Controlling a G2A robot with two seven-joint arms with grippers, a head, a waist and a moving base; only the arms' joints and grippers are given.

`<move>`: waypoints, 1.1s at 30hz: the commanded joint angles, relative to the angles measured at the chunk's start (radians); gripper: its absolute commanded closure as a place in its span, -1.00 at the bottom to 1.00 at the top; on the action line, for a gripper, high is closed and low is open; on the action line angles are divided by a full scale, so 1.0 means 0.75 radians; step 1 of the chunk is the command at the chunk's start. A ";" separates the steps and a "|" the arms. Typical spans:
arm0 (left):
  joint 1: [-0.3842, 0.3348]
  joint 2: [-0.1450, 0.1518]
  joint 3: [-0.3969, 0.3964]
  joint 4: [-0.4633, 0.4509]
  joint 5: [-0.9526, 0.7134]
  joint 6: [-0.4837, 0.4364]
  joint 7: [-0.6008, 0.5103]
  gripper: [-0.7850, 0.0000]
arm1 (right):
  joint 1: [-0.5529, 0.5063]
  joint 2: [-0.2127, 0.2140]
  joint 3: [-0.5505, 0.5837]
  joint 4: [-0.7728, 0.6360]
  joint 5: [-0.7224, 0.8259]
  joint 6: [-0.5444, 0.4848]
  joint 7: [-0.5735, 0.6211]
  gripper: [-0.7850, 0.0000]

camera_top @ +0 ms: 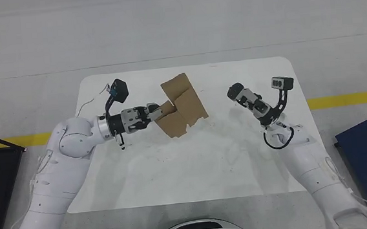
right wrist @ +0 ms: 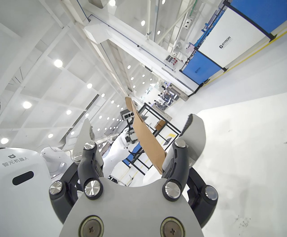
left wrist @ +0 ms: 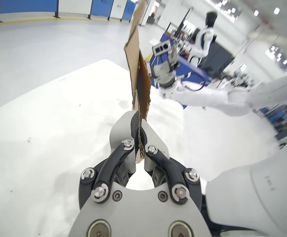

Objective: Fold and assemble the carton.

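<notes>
Pinching 1 edge of the flat carton point(camera_top: 184, 106), my left gripper point(left wrist: 139, 132) holds light, bendy cardboard; my right gripper point(camera_top: 233, 92), spread wide, should probably take the opposite flap.

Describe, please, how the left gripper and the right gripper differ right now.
The left gripper is shut on an edge of the brown cardboard carton; the right gripper is open and holds nothing. The left gripper touches the carton; the right gripper stands apart from it. Both are above the white table.
</notes>
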 commanded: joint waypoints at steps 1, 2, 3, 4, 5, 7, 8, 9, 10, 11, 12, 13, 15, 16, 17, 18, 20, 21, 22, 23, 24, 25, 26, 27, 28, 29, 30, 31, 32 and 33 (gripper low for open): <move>0.014 -0.002 0.008 -0.027 0.078 -0.014 0.042 1.00 | 0.002 -0.006 -0.018 -0.026 -0.053 0.012 -0.033 -1.00; 0.019 -0.003 0.014 -0.038 0.095 -0.013 0.057 1.00 | 0.006 -0.010 -0.029 -0.033 -0.086 0.022 -0.050 -1.00; 0.021 -0.003 0.019 -0.046 0.111 -0.010 0.070 1.00 | 0.013 -0.014 -0.041 -0.036 -0.125 0.036 -0.068 -1.00; 0.023 -0.004 0.023 -0.053 0.125 -0.005 0.081 1.00 | 0.021 -0.020 -0.055 -0.037 -0.163 0.047 -0.092 -1.00; 0.024 -0.004 0.027 -0.057 0.135 0.000 0.091 1.00 | 0.027 -0.026 -0.074 -0.041 -0.194 0.058 -0.111 -1.00; 0.022 -0.005 0.033 -0.060 0.154 0.012 0.106 1.00 | 0.036 -0.037 -0.113 -0.055 -0.224 0.065 -0.131 -1.00; 0.022 -0.005 0.035 -0.058 0.157 0.021 0.115 1.00 | 0.039 -0.041 -0.131 -0.063 -0.233 0.065 -0.133 -1.00; 0.021 -0.006 0.038 -0.053 0.158 0.037 0.124 1.00 | 0.041 -0.045 -0.151 -0.073 -0.230 0.062 -0.127 -1.00; 0.019 -0.007 0.040 -0.052 0.159 0.050 0.134 1.00 | 0.043 -0.048 -0.164 -0.077 -0.222 0.059 -0.121 -1.00; 0.017 -0.008 0.042 -0.049 0.161 0.063 0.145 1.00 | 0.045 -0.050 -0.180 -0.084 -0.211 0.057 -0.107 -1.00; 0.015 -0.009 0.045 -0.047 0.161 0.071 0.159 1.00 | 0.048 -0.052 -0.195 -0.089 -0.199 0.058 -0.086 -1.00; 0.013 -0.010 0.050 -0.044 0.159 0.079 0.170 1.00 | 0.052 -0.053 -0.211 -0.093 -0.184 0.060 -0.059 -1.00; 0.006 -0.012 0.061 -0.038 0.165 0.091 0.182 1.00 | 0.061 -0.053 -0.236 -0.095 -0.141 0.063 -0.002 -1.00; 0.003 -0.013 0.067 -0.034 0.166 0.094 0.186 1.00 | 0.066 -0.053 -0.245 -0.093 -0.120 0.066 0.023 -1.00; -0.001 -0.014 0.071 -0.027 0.172 0.103 0.189 1.00 | 0.072 -0.053 -0.252 -0.091 -0.103 0.066 0.048 -1.00; -0.006 -0.015 0.073 -0.024 0.180 0.117 0.193 1.00 | 0.077 -0.052 -0.257 -0.088 -0.088 0.066 0.068 -1.00; -0.009 -0.017 0.073 -0.017 0.187 0.151 0.217 1.00 | 0.082 -0.052 -0.270 -0.092 -0.058 0.062 0.109 -1.00; -0.012 -0.018 0.074 -0.018 0.193 0.167 0.227 1.00 | 0.083 -0.052 -0.281 -0.099 -0.037 0.060 0.136 -1.00; -0.013 -0.019 0.074 -0.018 0.196 0.181 0.243 1.00 | 0.084 -0.052 -0.291 -0.105 -0.016 0.058 0.161 -1.00; -0.012 -0.021 0.077 -0.017 0.197 0.193 0.256 1.00 | 0.087 -0.052 -0.301 -0.110 0.002 0.058 0.188 -1.00; -0.013 -0.022 0.079 -0.016 0.199 0.204 0.265 1.00 | 0.089 -0.052 -0.315 -0.117 0.018 0.059 0.217 -1.00; -0.013 -0.023 0.079 -0.013 0.200 0.215 0.276 1.00 | 0.092 -0.053 -0.328 -0.122 0.036 0.062 0.241 -1.00; -0.014 -0.024 0.080 -0.009 0.200 0.223 0.286 1.00 | 0.095 -0.054 -0.342 -0.126 0.056 0.065 0.262 -1.00; -0.013 -0.024 0.078 -0.004 0.196 0.228 0.299 1.00 | 0.100 -0.057 -0.362 -0.135 0.070 0.079 0.279 -1.00; -0.011 -0.025 0.076 0.000 0.185 0.230 0.312 1.00 | 0.107 -0.059 -0.379 -0.136 0.076 0.089 0.290 -1.00; -0.010 -0.025 0.074 0.001 0.178 0.231 0.320 1.00 | 0.115 -0.061 -0.392 -0.132 0.079 0.095 0.295 -1.00; -0.009 -0.025 0.071 0.001 0.171 0.230 0.328 1.00 | 0.124 -0.064 -0.405 -0.123 0.079 0.098 0.299 -1.00; -0.007 -0.025 0.068 0.001 0.158 0.227 0.336 1.00 | 0.133 -0.066 -0.412 -0.113 0.078 0.097 0.298 -1.00; -0.004 -0.025 0.064 0.000 0.144 0.223 0.341 1.00 | 0.141 -0.068 -0.418 -0.101 0.076 0.095 0.295 -1.00; -0.003 -0.024 0.056 -0.002 0.132 0.217 0.347 1.00 | 0.148 -0.069 -0.416 -0.089 0.081 0.085 0.286 -1.00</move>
